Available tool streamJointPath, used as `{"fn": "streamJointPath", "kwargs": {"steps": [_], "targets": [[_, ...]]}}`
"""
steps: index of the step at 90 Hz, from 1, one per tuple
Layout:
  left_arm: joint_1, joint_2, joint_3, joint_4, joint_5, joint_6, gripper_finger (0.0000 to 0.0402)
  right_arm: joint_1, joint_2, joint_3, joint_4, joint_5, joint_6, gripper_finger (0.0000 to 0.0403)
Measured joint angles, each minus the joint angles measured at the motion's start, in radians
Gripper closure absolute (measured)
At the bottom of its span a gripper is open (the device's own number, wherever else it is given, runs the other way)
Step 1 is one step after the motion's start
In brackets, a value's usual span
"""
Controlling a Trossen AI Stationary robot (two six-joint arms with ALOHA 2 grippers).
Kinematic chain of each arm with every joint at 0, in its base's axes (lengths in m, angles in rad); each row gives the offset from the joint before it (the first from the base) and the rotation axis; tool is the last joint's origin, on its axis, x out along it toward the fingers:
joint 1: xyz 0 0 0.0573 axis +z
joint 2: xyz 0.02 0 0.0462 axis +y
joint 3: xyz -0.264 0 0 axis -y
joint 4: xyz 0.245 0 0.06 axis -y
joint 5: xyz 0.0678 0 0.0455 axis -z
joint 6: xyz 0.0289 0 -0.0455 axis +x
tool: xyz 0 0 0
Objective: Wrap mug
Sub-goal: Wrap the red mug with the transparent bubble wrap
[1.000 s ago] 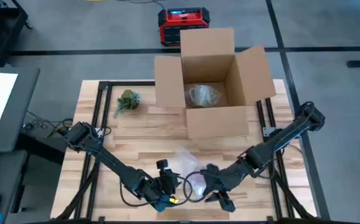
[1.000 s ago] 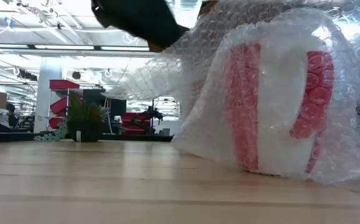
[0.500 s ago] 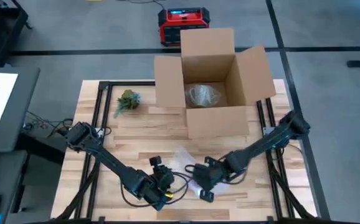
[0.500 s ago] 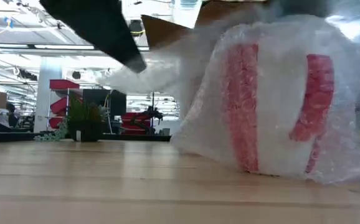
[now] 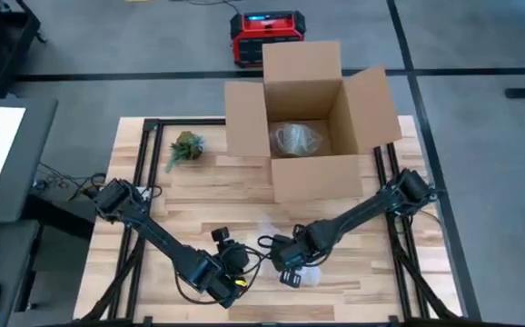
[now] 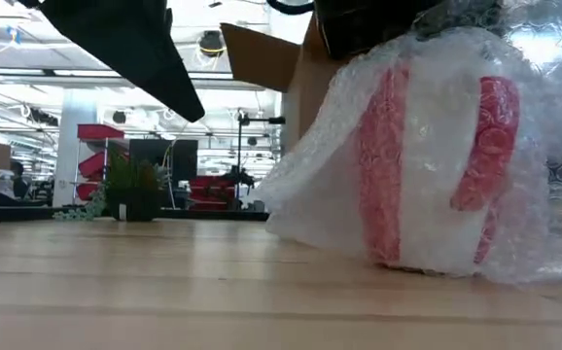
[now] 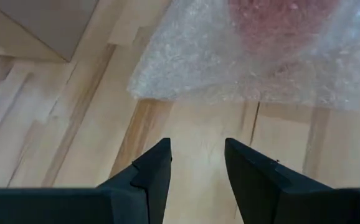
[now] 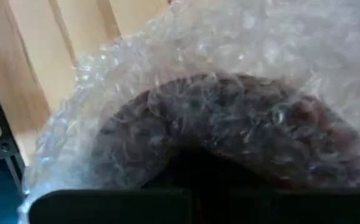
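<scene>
Standing open at the wooden surface's far edge, cardboard box holds a clear crinkled bundle. Red-and-white mug, swathed in bubble wrap, sits near the front edge beneath the right end effector, grip indiscernible. Left end effector hovers beside it, fingers narrowly parted, empty.

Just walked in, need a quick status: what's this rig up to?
It's wrapping a mug in bubble wrap at the near edge of the table. The right gripper is down on the wrapped mug, pressing into the wrap. The left gripper hangs open just beside it, holding nothing. An open cardboard box stands farther back with another wrapped bundle inside.
</scene>
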Motion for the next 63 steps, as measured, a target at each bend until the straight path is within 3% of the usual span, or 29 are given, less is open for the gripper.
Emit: {"fn": "streamJointPath", "kwargs": {"steps": [41, 63], "targets": [[-0.004, 0.000, 0.001, 0.011, 0.000, 0.001, 0.0269, 0.074, -0.119, 0.193, -0.107, 0.062, -0.051, 0.0403], [-0.004, 0.000, 0.001, 0.020, 0.000, 0.001, 0.0269, 0.107, -0.104, 0.167, -0.126, 0.070, -0.055, 0.0403]]}}
